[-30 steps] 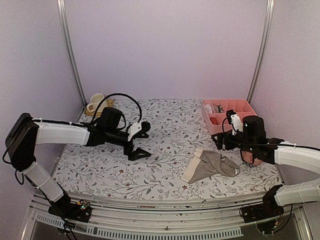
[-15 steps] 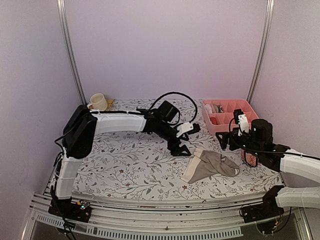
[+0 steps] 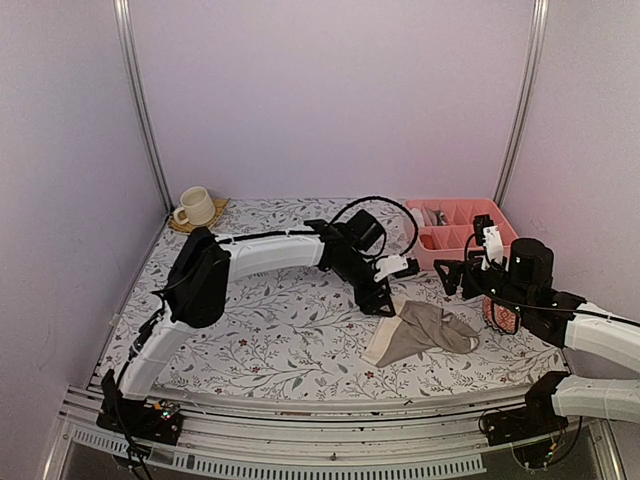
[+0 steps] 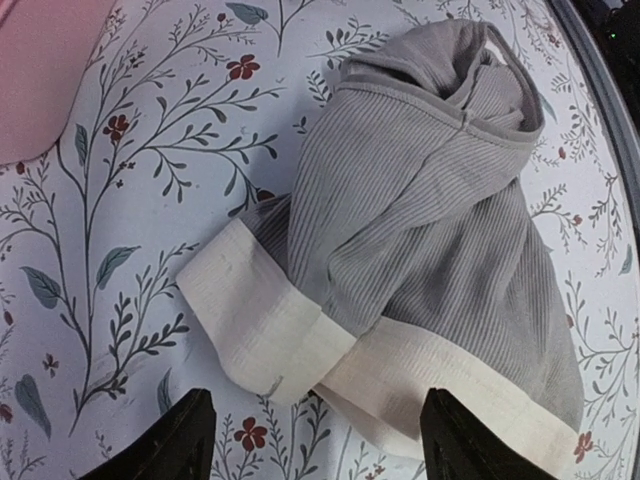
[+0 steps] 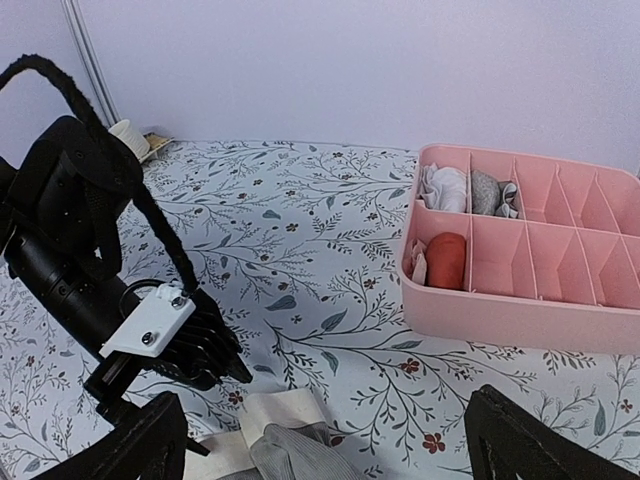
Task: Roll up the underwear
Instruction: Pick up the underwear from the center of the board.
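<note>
The taupe underwear (image 3: 422,333) with a wide cream waistband lies crumpled and partly folded on the floral table at front right. It also shows in the left wrist view (image 4: 420,210) and at the bottom of the right wrist view (image 5: 292,452). My left gripper (image 3: 386,297) is open and hovers just left of the waistband, with its fingers (image 4: 186,440) either side of the cream edge. My right gripper (image 3: 452,276) is open and empty, above the table behind the underwear. A grey bundle (image 5: 486,190) sits in the pink tray; I cannot tell whether it is the grey brief.
A pink divided tray (image 3: 418,232) holding rolled items stands at back right. A pink knitted ball (image 3: 502,318) lies by my right arm. A cream cup (image 3: 195,206) on a saucer stands at back left. Metal posts rise at both back corners.
My left arm has swung from the table's left-middle across to the right, ending beside the underwear. My right gripper has drawn back slightly to the right. The underwear has not moved.
</note>
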Controlling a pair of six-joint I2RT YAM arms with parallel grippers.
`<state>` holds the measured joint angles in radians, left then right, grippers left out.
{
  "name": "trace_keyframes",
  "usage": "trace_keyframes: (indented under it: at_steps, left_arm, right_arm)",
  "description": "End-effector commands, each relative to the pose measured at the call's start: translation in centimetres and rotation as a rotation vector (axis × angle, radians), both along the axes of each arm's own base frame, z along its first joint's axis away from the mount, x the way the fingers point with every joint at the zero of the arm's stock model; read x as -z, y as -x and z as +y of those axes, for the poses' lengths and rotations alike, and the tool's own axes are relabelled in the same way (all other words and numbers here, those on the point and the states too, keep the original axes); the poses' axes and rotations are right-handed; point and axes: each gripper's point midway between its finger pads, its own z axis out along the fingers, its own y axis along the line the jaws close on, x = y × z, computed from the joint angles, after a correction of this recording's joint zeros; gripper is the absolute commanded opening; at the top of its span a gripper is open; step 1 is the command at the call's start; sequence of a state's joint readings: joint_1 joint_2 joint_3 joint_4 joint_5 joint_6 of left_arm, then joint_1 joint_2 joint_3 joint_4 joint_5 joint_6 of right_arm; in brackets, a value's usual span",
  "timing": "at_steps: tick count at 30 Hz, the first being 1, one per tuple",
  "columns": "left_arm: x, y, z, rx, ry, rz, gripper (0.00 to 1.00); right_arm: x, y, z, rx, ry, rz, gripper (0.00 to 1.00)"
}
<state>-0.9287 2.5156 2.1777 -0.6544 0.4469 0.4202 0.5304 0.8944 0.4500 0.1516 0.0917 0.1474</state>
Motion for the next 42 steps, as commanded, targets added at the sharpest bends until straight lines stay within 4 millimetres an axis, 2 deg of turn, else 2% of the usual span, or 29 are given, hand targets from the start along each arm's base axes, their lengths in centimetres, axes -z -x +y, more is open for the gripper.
trace_keyframes:
  at_steps: [1,5,13,16,19,21,22,25,28,31,35,39,42]
  left_arm:
    - [1.2,0.7,-0.7,0.007,-0.028,0.007,0.71]
    - [1.1,0.2,-1.4,0.004,-0.018,-0.022,0.7]
    - [2.2,-0.9,-1.9,-0.015,-0.026,-0.069,0.59]
    - [1.9,-0.7,-2.2,-0.003,-0.013,-0.068,0.49]
    - [1.6,-0.1,-2.4,0.029,0.008,-0.044,0.27]
    - [1.5,0.2,-2.5,0.036,0.011,-0.032,0.06]
    - [1.4,0.1,-2.5,0.034,0.009,-0.032,0.0]
    - [0.6,-0.3,-2.4,0.015,0.01,-0.049,0.0]
    - [-1.2,-1.4,-2.0,-0.023,0.009,-0.1,0.0]
    - [-4.8,-3.0,-1.3,-0.067,0.034,-0.178,0.0]
    - [-9.7,-4.3,0.9,-0.091,0.09,-0.239,0.0]
    - [-13.9,-4.3,2.9,-0.081,0.134,-0.31,0.0]
    - [-15.8,-3.5,4.4,-0.056,0.141,-0.334,0.0]
  right_arm:
    - [-0.6,0.2,0.7,-0.027,-0.033,-0.014,0.99]
    - [-0.7,0.2,0.9,-0.039,-0.037,-0.014,0.99]
    - [-0.4,0.1,1.4,-0.06,-0.032,-0.002,0.99]
    - [-0.2,0.1,1.5,-0.065,-0.03,0.003,0.99]
    - [0.0,0.0,1.5,-0.063,-0.022,0.012,0.99]
    - [0.2,-0.1,1.5,-0.06,-0.018,0.015,0.99]
    - [0.3,-0.1,1.5,-0.061,-0.017,0.018,0.99]
    - [0.4,-0.2,1.6,-0.064,-0.013,0.023,0.99]
    - [0.6,-0.2,1.6,-0.064,-0.011,0.029,0.99]
    - [0.8,-0.3,1.7,-0.067,-0.006,0.034,0.99]
    - [0.8,-0.3,2.1,-0.088,-0.013,0.032,0.99]
    - [1.2,-0.3,2.9,-0.123,-0.018,0.046,0.99]
    - [1.6,-0.1,4.0,-0.182,-0.022,0.065,0.99]
